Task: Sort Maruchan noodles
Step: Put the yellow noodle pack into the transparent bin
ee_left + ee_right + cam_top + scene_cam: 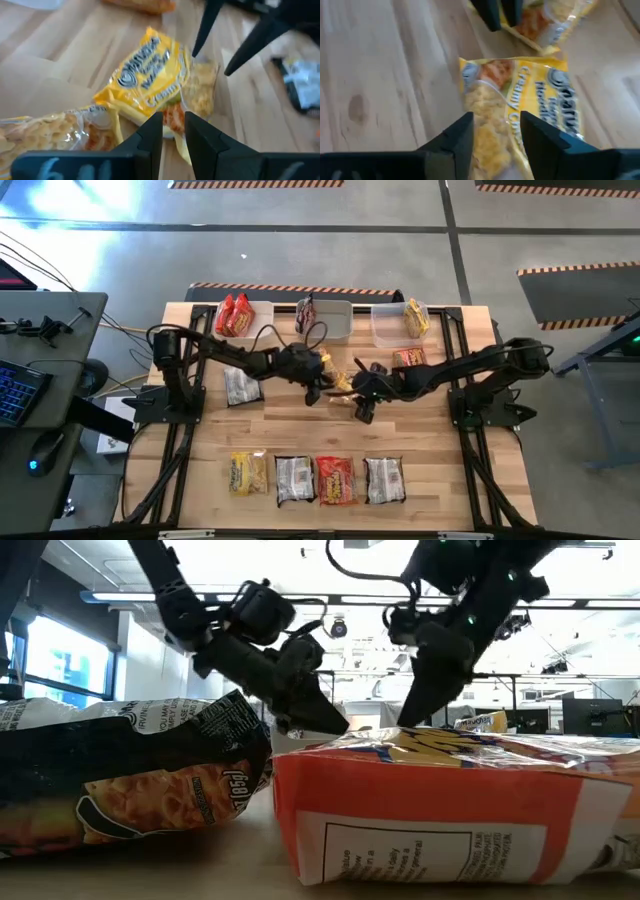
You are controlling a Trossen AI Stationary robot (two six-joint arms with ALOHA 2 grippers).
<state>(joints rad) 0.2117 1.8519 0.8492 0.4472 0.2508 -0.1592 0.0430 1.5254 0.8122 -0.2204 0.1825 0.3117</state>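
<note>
Left claw (173, 131), right claw (496, 131) both spread over crinkled yellow noodle packet (150, 75), mid-table.

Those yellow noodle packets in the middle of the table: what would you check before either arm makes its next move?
1. Yellow packets in reach of both arms: ok, they lie mid-table between the two.
2. Left gripper lined up: ok, its jaws stand slightly apart around one packet's edge.
3. Right gripper lined up: ok, its jaws stand open over the other yellow packet.
4. Packets separated: not ok, they overlap or touch.
5. Arms clear of each other: cannot tell, the grippers are very close.
6. Yellow bin has room: ok, one packet inside.
</note>
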